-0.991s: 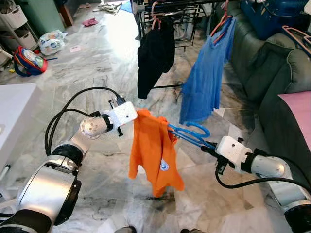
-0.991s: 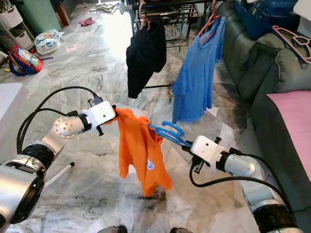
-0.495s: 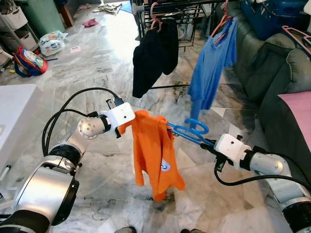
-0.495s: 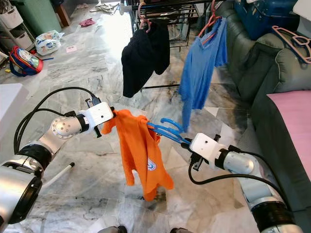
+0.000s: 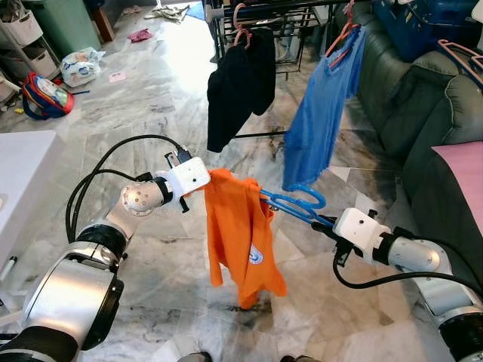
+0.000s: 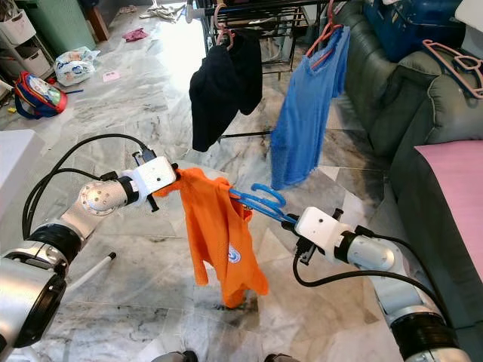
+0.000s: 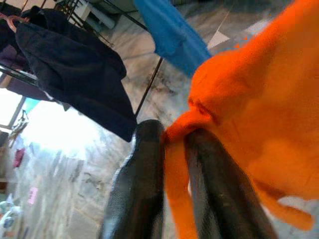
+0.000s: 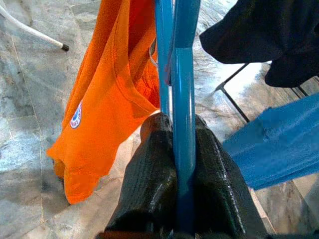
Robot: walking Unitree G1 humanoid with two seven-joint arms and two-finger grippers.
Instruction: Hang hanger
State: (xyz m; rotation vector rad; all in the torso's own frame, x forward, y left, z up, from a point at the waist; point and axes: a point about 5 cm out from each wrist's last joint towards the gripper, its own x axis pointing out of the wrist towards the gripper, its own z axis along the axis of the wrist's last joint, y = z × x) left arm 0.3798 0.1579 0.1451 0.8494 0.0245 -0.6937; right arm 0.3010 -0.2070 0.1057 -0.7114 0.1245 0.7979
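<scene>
**Orange shirt being dressed onto a blue hanger, held in mid-air**

The blue hanger (image 5: 296, 205) is clamped at the tip of one arm by the right gripper (image 8: 172, 149), its long axis directed toward the robot's left. The orange shirt (image 5: 240, 235) is pinched at one shoulder by the left gripper (image 7: 172, 149), apparently to spread the shoulder over the hanger. The drying rack (image 5: 256, 13) stands well beyond.
</scene>
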